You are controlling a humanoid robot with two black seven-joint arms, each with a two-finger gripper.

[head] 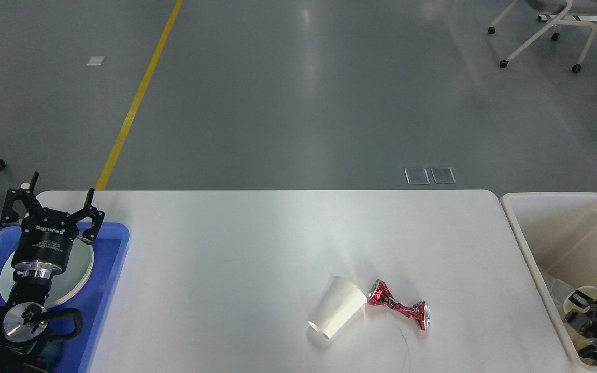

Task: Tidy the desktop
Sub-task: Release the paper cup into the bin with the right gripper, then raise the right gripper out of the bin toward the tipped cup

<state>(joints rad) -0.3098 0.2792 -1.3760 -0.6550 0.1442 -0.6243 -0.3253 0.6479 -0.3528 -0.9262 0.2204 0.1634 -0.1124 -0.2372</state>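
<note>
The white desktop (246,243) carries a white paper cup (338,306) lying on its side and, touching it on the right, a crushed red can (400,306). My left gripper (54,199) hovers open over a white plate (80,267) in the blue tray (114,259) at the left edge, holding nothing. My right gripper (588,318) is low inside the cream bin (517,228) at the right. One finger crosses the rim of a second paper cup (588,296), which it has let go of.
The bin also holds crumpled clear plastic (552,287). Beyond the desktop's far edge lies grey floor with a yellow line (138,96), and chair legs on casters (537,36) stand at the top right.
</note>
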